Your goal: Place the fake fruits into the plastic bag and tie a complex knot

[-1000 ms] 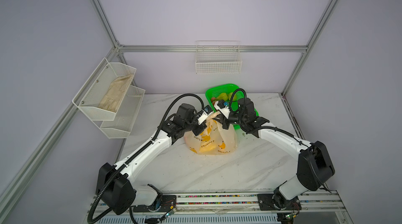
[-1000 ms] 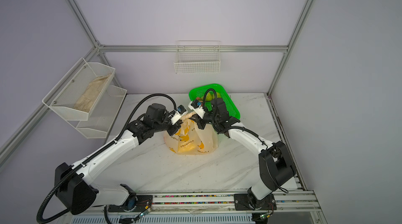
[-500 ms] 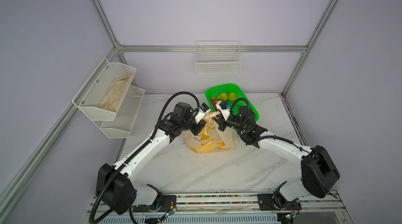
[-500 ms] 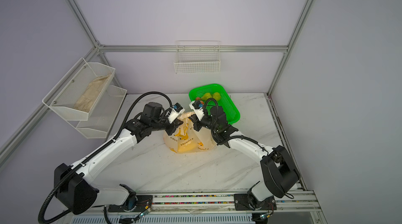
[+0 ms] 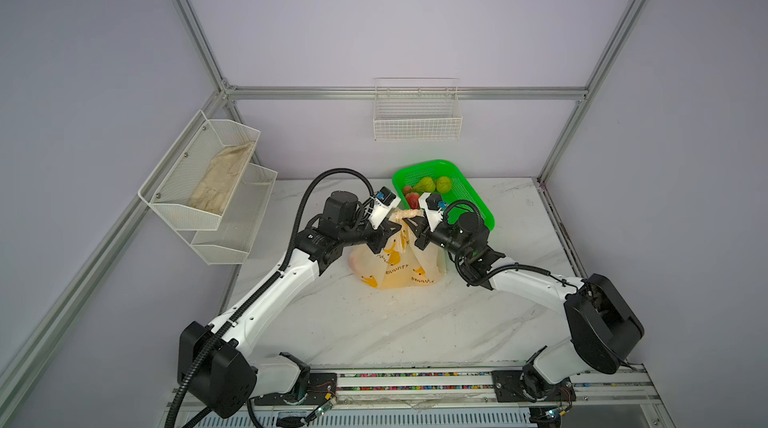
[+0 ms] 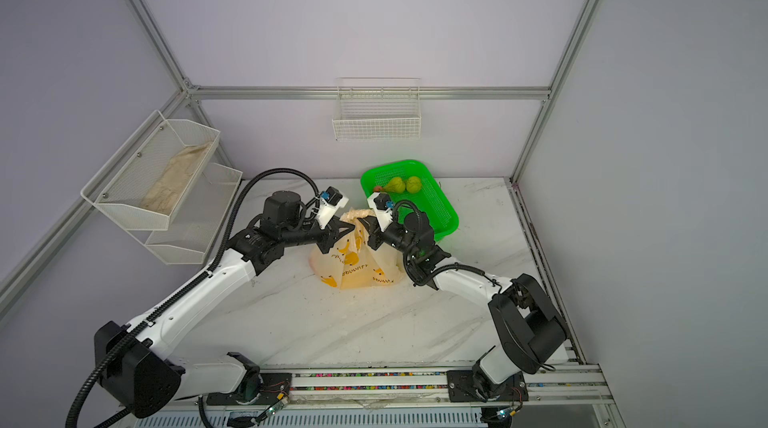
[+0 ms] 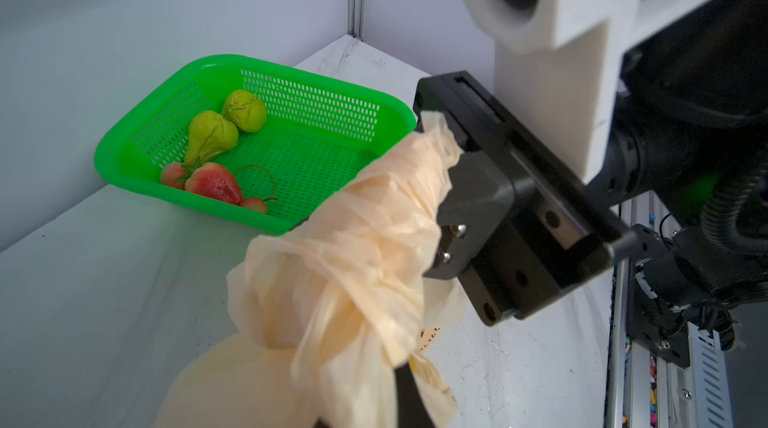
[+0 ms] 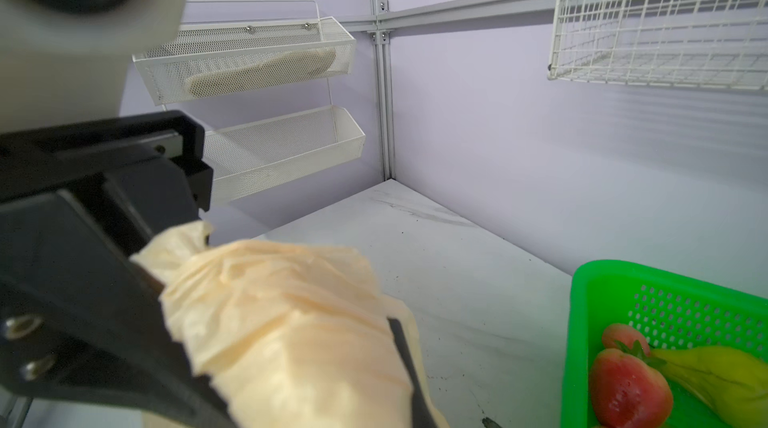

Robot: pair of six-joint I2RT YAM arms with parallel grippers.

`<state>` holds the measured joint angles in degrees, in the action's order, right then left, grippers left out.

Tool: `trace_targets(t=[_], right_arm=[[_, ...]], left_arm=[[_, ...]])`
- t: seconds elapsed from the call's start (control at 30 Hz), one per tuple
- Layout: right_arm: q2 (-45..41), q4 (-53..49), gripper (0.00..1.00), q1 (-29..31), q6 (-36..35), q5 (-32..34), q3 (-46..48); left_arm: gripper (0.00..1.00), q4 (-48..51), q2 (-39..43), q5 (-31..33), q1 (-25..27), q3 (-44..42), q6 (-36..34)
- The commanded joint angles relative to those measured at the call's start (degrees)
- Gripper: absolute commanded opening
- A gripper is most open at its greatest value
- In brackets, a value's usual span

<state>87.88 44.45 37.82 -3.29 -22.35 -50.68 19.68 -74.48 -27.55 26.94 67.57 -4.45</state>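
The marble tabletop carries the plastic bag near its centre, between the two arms. The bag stands upright in both top views, with its print of yellow bananas and dark text facing the camera head. Orange-yellow shapes show through the lower film. Which fruits they are cannot be told.

Above the bag body, the handle strips are gathered into a bunched twist, the knot. The left gripper is just opening at the strip end at its own side. The right gripper is clenched on the opposite end. Both grippers stand just beside each other, raised off the table, with the knot between them. In the left wrist view, crumpled cream-peach film runs from the knot into the closed jaws of the right gripper.

Beyond the bag, a green mesh basket sits near the rear wall. It holds two green pears and three strawberries.

A two-tier white mesh shelf with a beige cloth hangs on the left wall. A white wire basket hangs on the rear wall.
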Motion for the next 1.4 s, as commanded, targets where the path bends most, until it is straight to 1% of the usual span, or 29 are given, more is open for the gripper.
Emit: trace_targets(t=[0.0,0.07,0.1,0.17,0.27,0.3,0.37,0.47,0.57,0.67,0.73,0.8,0.87,0.97,1.0,1.07,1.13,1.2,1.23,1.3,1.37], right_arm=[[0.9,3.1,0.0,0.3,-6.2,-2.0,1.0],[1.1,2.4,0.0,0.4,-7.1,-1.3,0.7],[1.2,2.7,0.0,0.4,-6.4,-0.8,0.6],[1.8,5.0,0.0,0.4,-3.3,-1.2,0.4],[2.8,6.4,0.0,1.4,-0.1,1.1,-0.1],[3.1,7.4,0.0,1.9,0.9,2.6,0.1],[3.8,9.8,0.0,2.4,2.7,3.4,0.6],[4.1,13.2,0.0,2.5,6.1,4.4,2.0],[4.5,17.5,0.0,2.6,8.5,3.2,3.9],[5.5,20.0,0.0,2.6,8.8,1.3,5.3],[5.4,20.9,0.0,2.5,7.4,0.6,6.6],[5.1,21.8,0.0,2.5,5.3,0.0,7.5],[5.1,21.7,0.0,2.5,3.4,-0.5,7.7],[5.5,21.8,0.0,2.5,1.6,-1.8,7.7],[5.7,21.7,0.0,2.5,1.5,-1.9,7.5],[5.8,21.7,0.0,2.5,0.7,-2.2,7.5],[5.5,21.1,0.0,2.5,0.1,-2.3,7.3],[5.3,19.6,0.0,2.5,-1.6,-2.5,6.9],[5.3,19.2,0.0,2.5,-2.3,-2.7,6.8],[5.4,18.8,0.0,2.4,-3.3,-3.6,6.5],[5.2,17.6,0.0,2.4,-3.8,-4.1,5.6]], left_arm=[[0.08,-6.2,2.5,-3.4,-1.2,-2.2,3.8],[0.09,-5.7,2.2,-4.4,-1.2,-2.2,3.8],[0.09,-5.7,2.0,-4.4,-1.2,-2.4,3.9],[0.1,-5.8,1.3,-5.1,-1.2,-3.0,3.9],[0.11,-6.3,-0.4,-9.2,-1.2,-3.8,3.5],[0.12,-6.4,-1.0,-10.3,-1.2,-4.0,3.6],[0.15,-7.1,-1.8,-10.8,-0.9,-4.7,4.8],[0.22,-7.5,-1.9,-10.3,-0.5,-6.5,4.9],[0.34,-8.4,-0.6,-9.2,-0.3,-8.5,3.9],[0.47,-7.4,1.2,-8.2,-0.3,-9.0,2.5],[0.56,-5.0,2.3,-7.1,-0.4,-8.6,1.1],[0.7,-1.2,3.3,-5.8,-0.6,-7.7,-0.5],[0.8,2.2,4.4,-2.9,-1.1,-6.6,-1.2],[0.94,5.5,7.1,-0.1,-1.5,-5.6,-2.9],[0.96,6.0,8.2,0.5,-1.7,-5.5,-3.3],[0.98,7.2,9.7,0.2,-2.3,-5.0,-4.5],[0.98,8.3,11.0,0.9,-3.3,-4.5,-5.4],[0.94,8.4,12.2,0.9,-5.0,-4.2,-5.6],[0.91,8.3,12.5,0.9,-5.8,-4.0,-5.8],[0.8,8.6,12.7,2.2,-7.0,-3.2,-6.8],[0.67,9.7,12.2,7.0,-7.6,-2.0,-9.6]])
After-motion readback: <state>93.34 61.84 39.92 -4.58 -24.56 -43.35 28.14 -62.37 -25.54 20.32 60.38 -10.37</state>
